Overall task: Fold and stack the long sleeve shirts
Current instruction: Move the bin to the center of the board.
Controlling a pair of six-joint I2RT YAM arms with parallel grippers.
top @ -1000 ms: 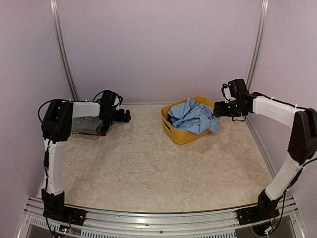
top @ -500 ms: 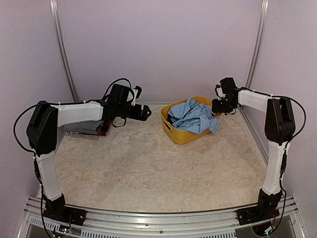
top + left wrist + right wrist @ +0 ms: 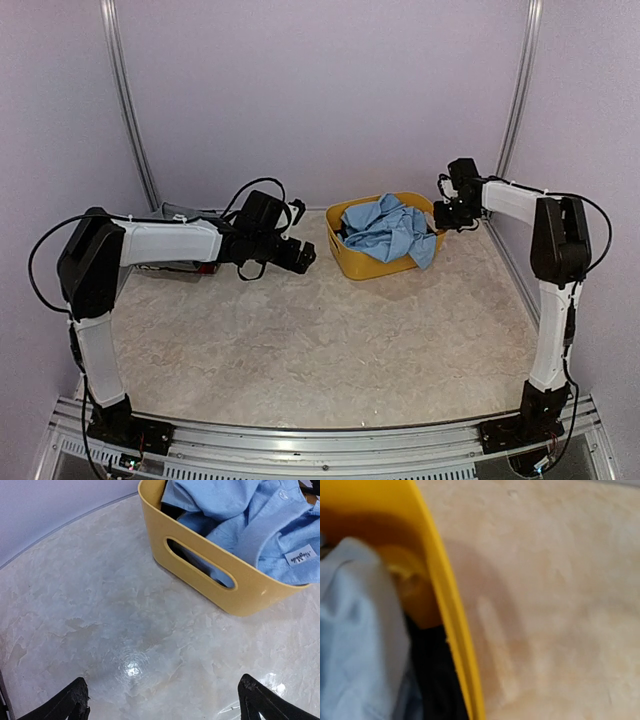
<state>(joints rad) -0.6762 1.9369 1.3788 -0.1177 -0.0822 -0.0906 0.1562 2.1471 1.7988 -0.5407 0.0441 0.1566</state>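
Yellow basket (image 3: 375, 266), one, holding one light blue shirt (image 3: 388, 228), my left claw (image 3: 165, 700) spread, my right claw (image 3: 441, 217) pressed together.

Pale lilac walls (image 3: 320, 90); mottled beige tabletop (image 3: 320, 340); aluminium corner posts (image 3: 125, 100).

Left claw (image 3: 305, 258) nearer the basket (image 3: 375, 266)

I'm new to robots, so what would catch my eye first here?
A bright yellow basket stands at the far side of the pale table, a crumpled light blue shirt heaped in it and spilling over its right side. The left pincer points at it from the left, open wide, while the right pincer is shut at the basket's right rim.
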